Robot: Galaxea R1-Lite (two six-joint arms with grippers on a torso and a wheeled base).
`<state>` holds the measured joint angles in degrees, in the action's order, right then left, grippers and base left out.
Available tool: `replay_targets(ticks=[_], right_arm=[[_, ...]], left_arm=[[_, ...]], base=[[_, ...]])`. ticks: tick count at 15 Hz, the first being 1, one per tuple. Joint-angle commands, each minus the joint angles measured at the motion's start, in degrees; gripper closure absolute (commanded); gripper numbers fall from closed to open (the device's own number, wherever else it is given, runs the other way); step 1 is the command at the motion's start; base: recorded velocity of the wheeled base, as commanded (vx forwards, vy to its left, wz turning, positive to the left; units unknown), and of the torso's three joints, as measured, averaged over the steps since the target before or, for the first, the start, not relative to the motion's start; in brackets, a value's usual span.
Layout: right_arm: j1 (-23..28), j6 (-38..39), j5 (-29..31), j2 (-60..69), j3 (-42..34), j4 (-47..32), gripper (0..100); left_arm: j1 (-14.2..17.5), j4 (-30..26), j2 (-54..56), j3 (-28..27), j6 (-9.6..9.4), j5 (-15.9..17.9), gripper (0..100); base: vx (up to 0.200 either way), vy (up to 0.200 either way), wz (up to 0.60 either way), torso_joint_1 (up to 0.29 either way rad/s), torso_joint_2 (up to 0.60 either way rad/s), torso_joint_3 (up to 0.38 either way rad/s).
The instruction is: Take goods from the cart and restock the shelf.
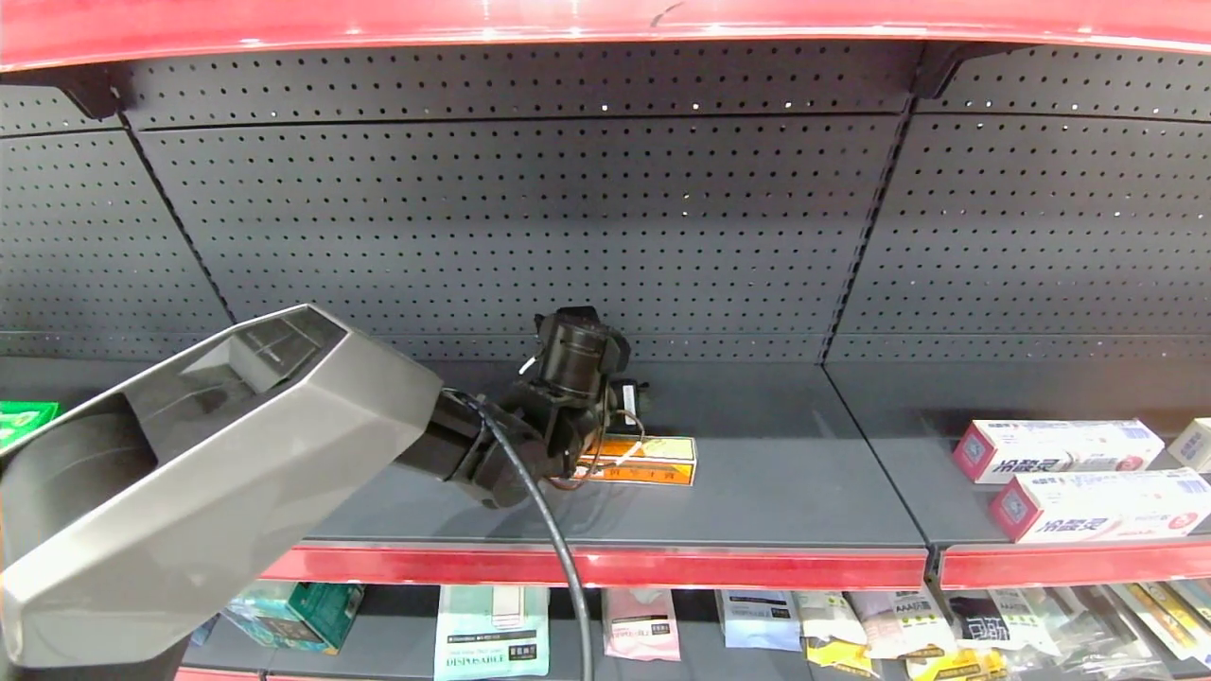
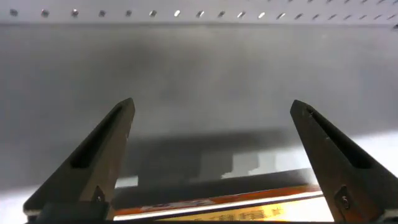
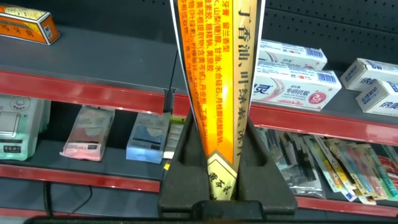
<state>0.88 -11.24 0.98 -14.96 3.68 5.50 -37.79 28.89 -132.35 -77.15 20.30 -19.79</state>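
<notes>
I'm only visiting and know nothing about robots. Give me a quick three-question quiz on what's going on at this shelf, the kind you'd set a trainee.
1. True or false: the left gripper is clamped shut on the orange box lying on the shelf.
2. What is the right gripper holding? A) a pink pouch B) a yellow-orange box C) nothing
3. Fill in: the white toothpaste boxes lie on the shelf section to the robot's ____.

Key: 1 false, it is open over the box; 2 B; 3 right.
</notes>
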Motion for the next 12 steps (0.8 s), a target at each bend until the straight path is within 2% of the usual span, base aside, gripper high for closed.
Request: replay_targets(ticks=[1, 7, 12], right_arm=[[0.0, -0.01, -0.01, -0.07, 0.01, 0.04, 100], [0.09, -0.01, -0.01, 0.02, -0.08, 0.04, 100], [0.09, -0.01, -0.01, 0.9, 0.01, -1.1, 100]], left_arm=[[-0.44, -1.12, -0.45, -0.19, 0.01, -0.08, 0], [-0.62, -1.73, -3.53, -3.71, -0.35, 0.01, 0], [-1.23, -4.02, -3.53, -3.88, -0.35, 0.45, 0]], base=[[0.0, 0.0, 0.0, 0.0, 0.0, 0.0], [0.0, 0.0, 0.0, 0.0, 0.0, 0.0], [0.0, 0.0, 0.0, 0.0, 0.0, 0.0]])
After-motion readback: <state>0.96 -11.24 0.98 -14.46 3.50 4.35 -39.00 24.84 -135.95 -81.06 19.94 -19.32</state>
